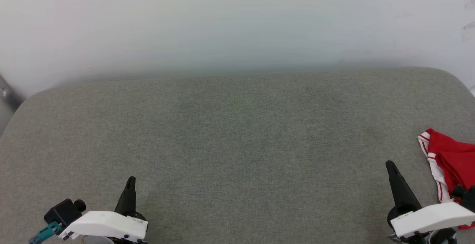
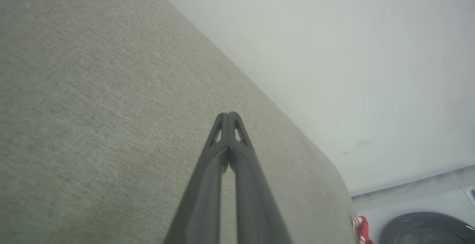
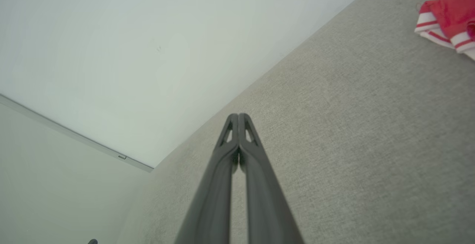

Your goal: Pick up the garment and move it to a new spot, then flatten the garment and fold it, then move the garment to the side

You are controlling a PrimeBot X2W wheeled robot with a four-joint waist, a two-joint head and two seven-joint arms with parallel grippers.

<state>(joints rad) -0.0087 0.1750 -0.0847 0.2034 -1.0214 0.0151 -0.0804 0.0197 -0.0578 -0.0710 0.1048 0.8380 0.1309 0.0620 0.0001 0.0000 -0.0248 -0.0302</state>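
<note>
The garment [image 1: 454, 158] is red cloth with white bands that carry thin red stripes. It lies crumpled in a loose heap, not spread flat, on the grey bench [image 1: 237, 144] at its right side. The picture's edge cuts off a part of it.

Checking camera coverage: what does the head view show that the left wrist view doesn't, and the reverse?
Head view: the right gripper, shut, near the garment. Left wrist view: a dark round object beyond the pad's end. Both: the left gripper, shut, the garment, the pad, the white wall.
</note>
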